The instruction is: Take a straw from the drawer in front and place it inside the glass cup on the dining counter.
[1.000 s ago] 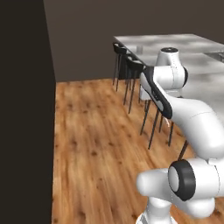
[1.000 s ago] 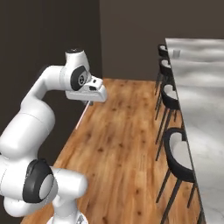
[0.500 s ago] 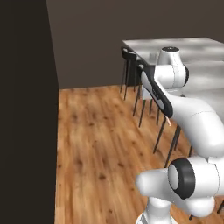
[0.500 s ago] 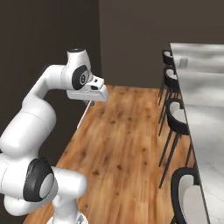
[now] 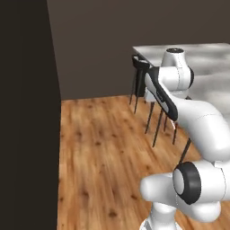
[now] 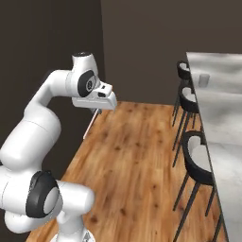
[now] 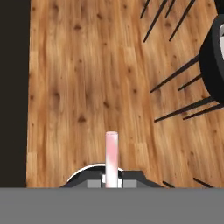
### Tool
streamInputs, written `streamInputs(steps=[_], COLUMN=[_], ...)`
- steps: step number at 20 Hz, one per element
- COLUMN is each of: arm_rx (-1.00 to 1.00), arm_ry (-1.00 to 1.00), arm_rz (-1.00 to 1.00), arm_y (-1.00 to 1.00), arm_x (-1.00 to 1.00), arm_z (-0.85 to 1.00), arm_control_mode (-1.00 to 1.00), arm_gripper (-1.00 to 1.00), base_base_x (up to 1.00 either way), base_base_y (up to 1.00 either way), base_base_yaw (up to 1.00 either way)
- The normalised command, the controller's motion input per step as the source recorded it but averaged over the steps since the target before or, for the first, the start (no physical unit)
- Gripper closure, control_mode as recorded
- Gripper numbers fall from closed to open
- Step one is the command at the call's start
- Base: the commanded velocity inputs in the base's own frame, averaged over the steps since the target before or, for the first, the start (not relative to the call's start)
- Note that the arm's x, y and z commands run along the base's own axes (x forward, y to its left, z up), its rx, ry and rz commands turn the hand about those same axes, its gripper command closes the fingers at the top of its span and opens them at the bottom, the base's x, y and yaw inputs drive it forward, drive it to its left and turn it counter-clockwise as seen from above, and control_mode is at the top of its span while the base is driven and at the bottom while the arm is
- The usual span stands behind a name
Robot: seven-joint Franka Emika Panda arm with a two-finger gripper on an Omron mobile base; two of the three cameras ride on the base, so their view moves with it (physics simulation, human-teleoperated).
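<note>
Claw (image 7: pixel 112 183) clenched on straw (image 7: pixel 111 157), above wood floor (image 7: pixel 87 87)
Straw hangs down from claw (image 6: pixel 97 111); glass cup (image 6: pixel 203 80) sits well right of it on marble worktop (image 6: pixel 222 113)

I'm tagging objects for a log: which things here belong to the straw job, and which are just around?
Part of the job:
- straw, held in the shut end effector, hanging over the floor
- glass cup, standing on the dining counter

Just around:
- black stools along the counter
- wooden floor
- dark wall
</note>
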Motion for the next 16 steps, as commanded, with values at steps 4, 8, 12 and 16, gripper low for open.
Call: streamInputs(steps=[4, 8, 12, 16], arm_rx=[0.00, 0.00, 0.00, 0.00], arm_ry=[0.00, 0.00, 0.00, 0.00], arm_rz=[0.00, 0.00, 0.00, 0.00], arm_y=[0.00, 0.00, 0.00, 0.00], arm_x=[0.00, 0.00, 0.00, 0.00], arm_z=[0.00, 0.00, 0.00, 0.00], arm_control_mode=[1.00, 1.00, 1.00, 1.00], arm_gripper=[1.00, 1.00, 1.00, 1.00], base_base_x=[1.00, 1.00, 1.00, 1.00], base_base_y=[0.35, 0.35, 0.33, 0.34], base_base_yaw=[0.00, 0.00, 0.00, 0.00])
